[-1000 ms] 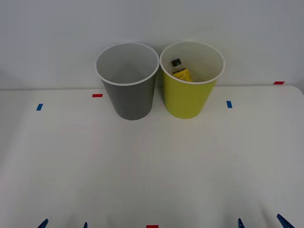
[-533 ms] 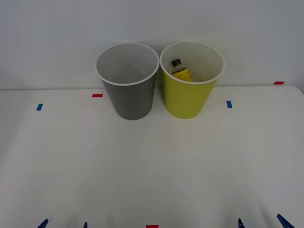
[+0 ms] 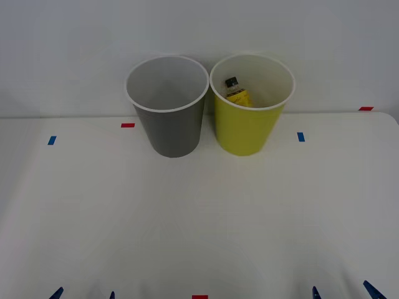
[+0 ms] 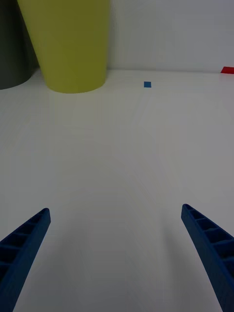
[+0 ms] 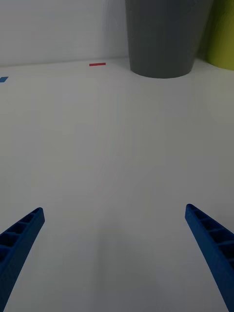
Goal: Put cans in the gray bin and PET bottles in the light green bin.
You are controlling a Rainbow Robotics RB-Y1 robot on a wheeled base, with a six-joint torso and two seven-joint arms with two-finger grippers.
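A: Where does everything stand?

B: The gray bin (image 3: 167, 106) and the light green bin (image 3: 252, 103) sit side by side at the far edge of the table (image 3: 199, 218), rims almost touching. The PET bottle (image 3: 235, 92), yellow body and black cap, lies tilted inside the light green bin against its wall. From above, I see nothing inside the gray bin

A: And the grippers?

B: Both are low at the near edge of the table, well apart from the bins. The left gripper (image 5: 114, 253) has its blue fingers spread wide with nothing between them, facing the gray bin; the right gripper (image 4: 116, 251) is spread just as wide and also holds nothing, facing the light green one

A: So what could go wrong from here?

B: I judge the sorting looks done for what is visible, since no can or loose bottle lies on the table. The main risk is an arm swinging forward and clipping a bin: they are tall, probably light, and stand so close that a knock to one would likely push the other, and the bottle could spill out
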